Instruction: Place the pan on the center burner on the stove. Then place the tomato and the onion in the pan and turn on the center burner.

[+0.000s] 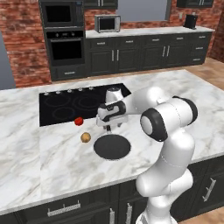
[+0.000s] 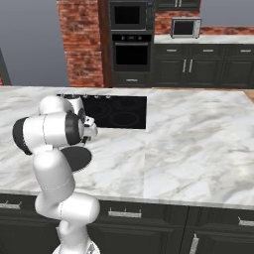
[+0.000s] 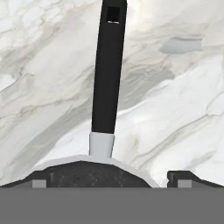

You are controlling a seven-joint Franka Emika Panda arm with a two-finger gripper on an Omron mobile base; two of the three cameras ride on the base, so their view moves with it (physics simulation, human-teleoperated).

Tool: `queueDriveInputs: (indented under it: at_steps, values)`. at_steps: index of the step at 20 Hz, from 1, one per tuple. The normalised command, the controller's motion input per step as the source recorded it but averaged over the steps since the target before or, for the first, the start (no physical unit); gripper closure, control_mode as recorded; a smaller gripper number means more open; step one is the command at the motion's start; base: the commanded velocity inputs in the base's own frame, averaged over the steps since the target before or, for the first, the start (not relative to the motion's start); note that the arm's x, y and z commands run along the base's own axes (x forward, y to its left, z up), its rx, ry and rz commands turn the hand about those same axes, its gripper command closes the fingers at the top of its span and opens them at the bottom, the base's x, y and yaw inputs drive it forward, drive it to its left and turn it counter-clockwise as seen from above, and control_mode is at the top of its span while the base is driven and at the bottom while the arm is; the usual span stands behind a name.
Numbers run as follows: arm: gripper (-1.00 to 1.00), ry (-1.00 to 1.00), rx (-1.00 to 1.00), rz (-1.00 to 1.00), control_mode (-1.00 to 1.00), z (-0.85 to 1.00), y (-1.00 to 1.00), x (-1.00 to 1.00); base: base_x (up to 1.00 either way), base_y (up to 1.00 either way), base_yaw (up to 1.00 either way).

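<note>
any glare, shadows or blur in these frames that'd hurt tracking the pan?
Left base view: flat, even light, the pan dark on pale marble, low resolution softens the tomato and onion. Right base view: the arm covers part of the pan. Hand view: handle sharp, no glare, faint soft shadow on the marble.

A white marble tabletop tops dark cabinets with silver handles. Behind it, a brick wall frames a built-in oven. A silver microwave sits on the rear counter.
</note>
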Motion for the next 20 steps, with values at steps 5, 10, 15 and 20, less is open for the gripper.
queueDriveInputs:
  at_steps: [5, 10, 15, 20]
  values:
    - [-1.00, 0.00, 0.00, 0.00, -1.00, -0.19, 0.00, 0.24, 0.00, 0.00, 0.00]
    - [-1.00, 0.00, 0.00, 0.00, -1.00, -0.18, 0.00, 0.17, 0.00, 0.00, 0.00]
    - [-1.00, 0.00, 0.00, 0.00, -1.00, -0.16, 0.02, 0.16, 0.00, 0.00, 0.00]
    - [-1.00, 0.00, 0.00, 0.00, -1.00, -0.15, 0.08, 0.18, 0.00, 0.00, 0.00]
